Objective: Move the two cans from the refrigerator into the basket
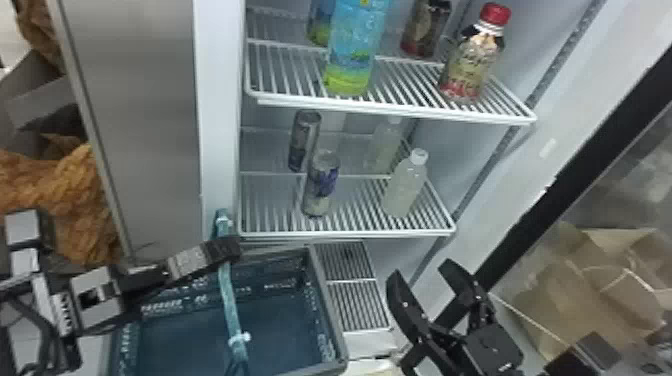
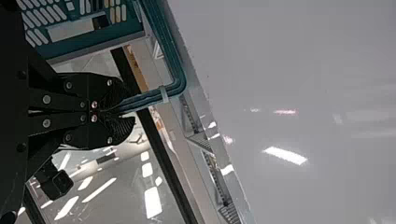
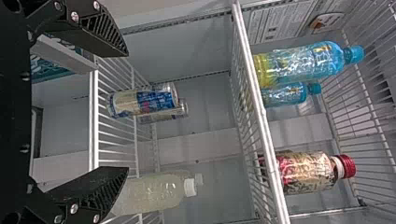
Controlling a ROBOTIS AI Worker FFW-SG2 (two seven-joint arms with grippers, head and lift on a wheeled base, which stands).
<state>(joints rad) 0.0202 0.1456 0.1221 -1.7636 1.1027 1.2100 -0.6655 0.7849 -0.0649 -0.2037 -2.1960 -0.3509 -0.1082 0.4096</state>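
Chilling on the fridge shelf (image 1: 350, 233): two cans (image 1: 320, 187).
Right claw (image 1: 421, 270)'s spread wide, off to the right of the basket (image 1: 331, 310); left claw (image 1: 228, 248)'s pinching the basket's handle (image 1: 228, 295) tbh.

I've got a blue-green bottle (image 1: 352, 55) upright on the upper shelf (image 1: 400, 111), a similar bottle (image 1: 320, 24) behind it; to their right, a red-capped bottle (image 1: 470, 67), with a dark bottle (image 1: 425, 27) behind. Lower shelf (image 1: 350, 233): white-capped pale bottle (image 1: 404, 187), second pale bottle (image 1: 386, 145) behind. Crumpled orange-brown material (image 1: 60, 190) far left.
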